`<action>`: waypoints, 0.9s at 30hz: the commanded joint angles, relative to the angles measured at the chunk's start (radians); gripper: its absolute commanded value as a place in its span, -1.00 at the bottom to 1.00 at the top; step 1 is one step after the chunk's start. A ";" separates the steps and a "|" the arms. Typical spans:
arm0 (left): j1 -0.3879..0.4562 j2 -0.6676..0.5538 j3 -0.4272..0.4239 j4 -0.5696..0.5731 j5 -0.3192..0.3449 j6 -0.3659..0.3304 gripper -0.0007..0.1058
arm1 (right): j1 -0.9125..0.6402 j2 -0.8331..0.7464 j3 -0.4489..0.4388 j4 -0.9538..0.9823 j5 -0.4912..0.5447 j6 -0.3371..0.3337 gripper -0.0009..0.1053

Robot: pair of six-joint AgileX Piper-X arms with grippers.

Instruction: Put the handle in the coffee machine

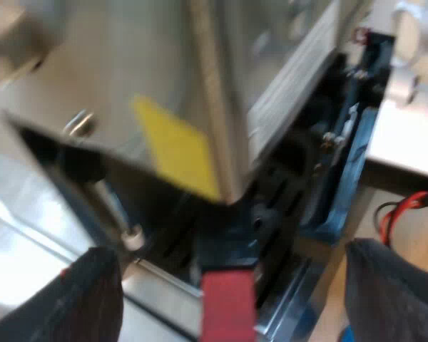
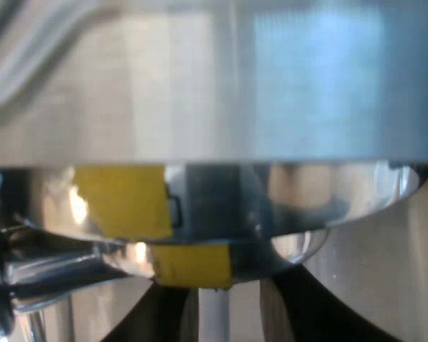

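At the coffee machine's (image 1: pixel 128 64) front, under its steel body with a patch of yellow tape (image 1: pixel 175 146), the dark handle (image 1: pixel 225 246) sticks out. Its red end (image 1: pixel 228 306) lies between the fingers (image 1: pixel 93 299) of the left gripper (image 1: pixel 232 292), which are spread wide and touch nothing. The right gripper (image 2: pixel 225 313) is close under a rounded shiny metal part (image 2: pixel 292 206) at the machine's steel front; whether it is spread or pinching anything cannot be told.
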 commanded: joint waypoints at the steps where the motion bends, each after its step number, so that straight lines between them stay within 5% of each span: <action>1: 0.046 -0.003 -0.007 0.001 0.006 -0.012 0.14 | -0.009 -0.046 -0.040 -0.128 -0.018 -0.013 -0.53; 8: 0.070 0.005 -0.007 -0.003 -0.038 -0.009 -0.98 | -0.009 -0.046 -0.040 -0.128 -0.018 -0.013 -0.53; 14: 0.070 0.044 -0.007 -0.039 -0.149 -0.011 -0.97 | -0.009 -0.046 -0.040 -0.128 -0.018 -0.013 -0.53; 27: 0.023 0.122 -0.007 -0.063 -0.228 0.002 -0.97 | -0.009 -0.046 -0.040 -0.128 -0.018 -0.013 -0.53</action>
